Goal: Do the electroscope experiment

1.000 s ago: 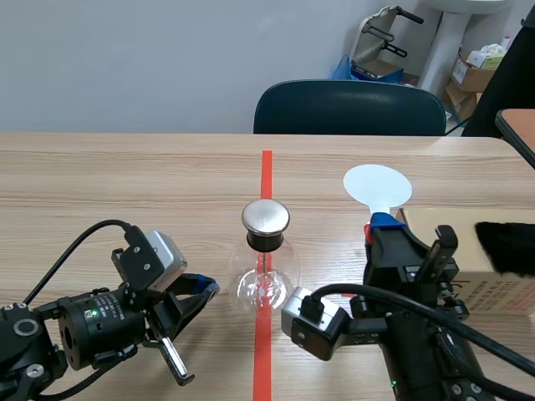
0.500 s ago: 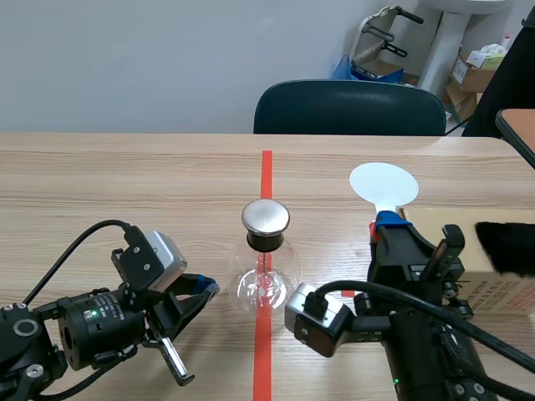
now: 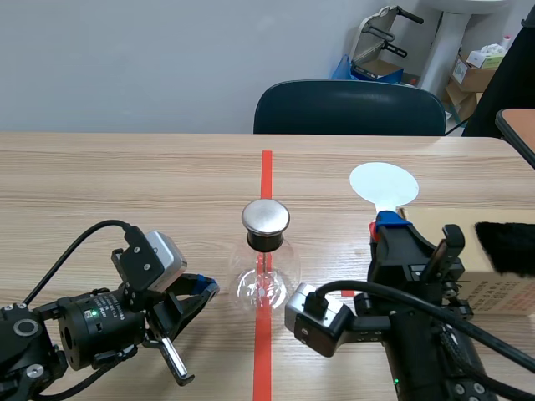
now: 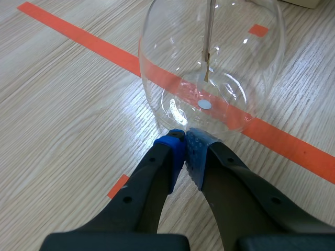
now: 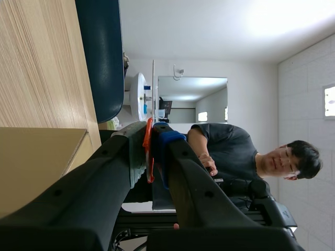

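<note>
While right gripper (image 3: 388,224) is clamping paddle (image 3: 383,184), apart from flask (image 3: 266,277), left gripper (image 4: 184,142) is resting closed, empty, beside flask; cap (image 3: 266,217) contact seemingly pending.

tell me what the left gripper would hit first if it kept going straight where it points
The clear round glass electroscope flask: its lower wall sits just ahead of the shut left gripper, possibly touching it.
</note>
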